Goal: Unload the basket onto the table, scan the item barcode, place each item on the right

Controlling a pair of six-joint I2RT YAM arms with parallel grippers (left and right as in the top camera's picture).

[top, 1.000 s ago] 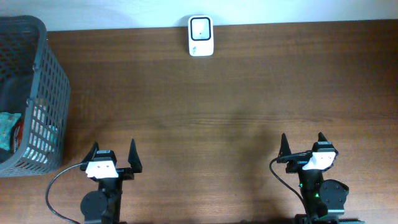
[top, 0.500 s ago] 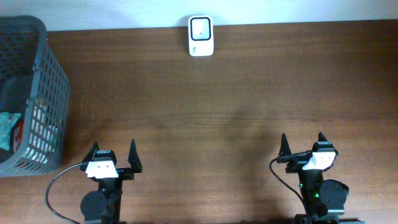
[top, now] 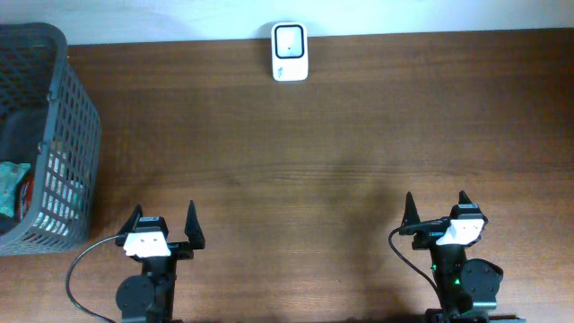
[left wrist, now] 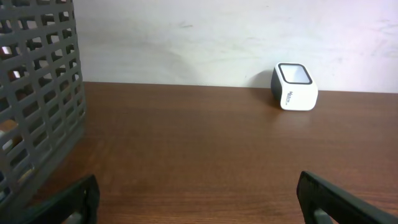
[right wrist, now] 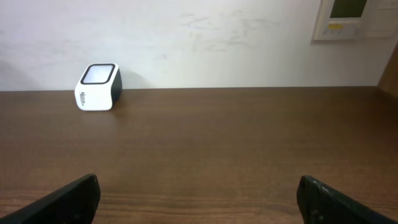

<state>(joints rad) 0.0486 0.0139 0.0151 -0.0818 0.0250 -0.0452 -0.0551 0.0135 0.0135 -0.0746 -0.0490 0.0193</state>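
The left gripper [top: 163,215] and right gripper [top: 437,205] stay parked, jaws wide apart and empty, nothing having moved, so the teal packet [top: 9,184] waits ungrasped in the grey basket [top: 67,117], well apart from the barcode scanner [top: 290,52].

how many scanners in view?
1. The white scanner sits at the far edge of the table, roughly centred. The basket on the left is mostly obscured inside, so another could be hidden there.
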